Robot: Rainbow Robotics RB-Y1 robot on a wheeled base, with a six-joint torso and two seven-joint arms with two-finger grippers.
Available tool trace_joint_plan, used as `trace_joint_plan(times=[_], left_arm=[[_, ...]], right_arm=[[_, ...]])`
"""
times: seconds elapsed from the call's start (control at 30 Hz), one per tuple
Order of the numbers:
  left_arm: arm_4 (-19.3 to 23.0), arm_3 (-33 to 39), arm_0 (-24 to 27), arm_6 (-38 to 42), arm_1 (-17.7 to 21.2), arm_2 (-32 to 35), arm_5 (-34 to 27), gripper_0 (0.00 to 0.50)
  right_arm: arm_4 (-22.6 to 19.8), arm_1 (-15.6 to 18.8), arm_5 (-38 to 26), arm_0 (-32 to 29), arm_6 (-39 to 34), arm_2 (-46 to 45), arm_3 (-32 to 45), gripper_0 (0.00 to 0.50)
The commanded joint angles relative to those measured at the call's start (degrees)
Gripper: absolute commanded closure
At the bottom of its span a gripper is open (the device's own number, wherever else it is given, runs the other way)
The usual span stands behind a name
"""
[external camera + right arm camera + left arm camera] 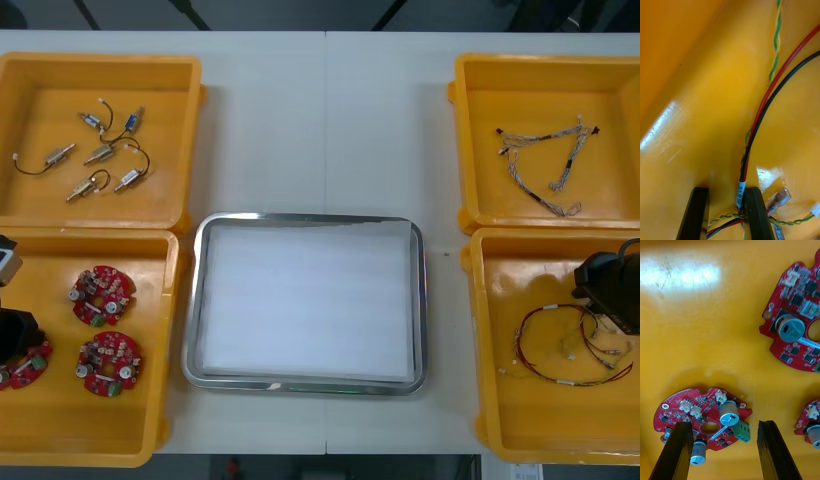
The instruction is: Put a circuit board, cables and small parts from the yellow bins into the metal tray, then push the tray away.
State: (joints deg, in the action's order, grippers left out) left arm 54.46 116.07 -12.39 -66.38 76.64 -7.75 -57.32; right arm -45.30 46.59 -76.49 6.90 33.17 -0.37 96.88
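My left gripper hangs open low in the near left yellow bin, where three round red circuit boards lie. One board lies partly between its fingers, the left finger over the board's edge. Two more boards lie beside it. My right gripper is down in the near right bin, its fingers partly apart. A red and black cable bundle with a white label runs between them, against one finger. The metal tray lies in the middle, white inside.
The far left bin holds several small metal parts. In the far right bin lies a twisted grey and white cable. A green and yellow twisted wire lies near the red and black cable.
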Motion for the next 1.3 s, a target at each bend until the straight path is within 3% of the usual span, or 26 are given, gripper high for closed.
trace_joint_plan(times=[0.03, 0.07, 0.43, 0.97, 1.3], left_arm=[[-1.2, 1.1, -2.5, -8.9, -1.2, 0.9, 1.2, 0.000], [-1.4, 1.1, -2.5, -8.9, -1.4, 0.9, 1.1, 0.000], [-4.1, 1.1, -2.5, -9.8, -3.2, 0.9, 1.3, 0.000], [-5.3, 0.0, -2.7, -11.7, -5.0, 0.9, 1.4, 0.000], [-6.1, -0.8, -2.7, -12.6, -5.8, 0.9, 1.6, 0.000]], right_arm=[[-0.8, -0.9, -0.7, -0.8, 0.8, 3.1, 0.0, 0.472], [-0.8, -0.9, -0.8, -0.8, 0.8, 3.1, 0.0, 0.499], [-0.7, -0.9, -3.3, -0.8, 1.6, 1.8, 1.7, 0.500], [0.8, -0.9, -20.9, -0.8, 5.2, -10.7, 18.5, 0.500], [1.4, -0.8, -28.5, -0.8, 8.6, -16.1, 28.2, 0.500]])
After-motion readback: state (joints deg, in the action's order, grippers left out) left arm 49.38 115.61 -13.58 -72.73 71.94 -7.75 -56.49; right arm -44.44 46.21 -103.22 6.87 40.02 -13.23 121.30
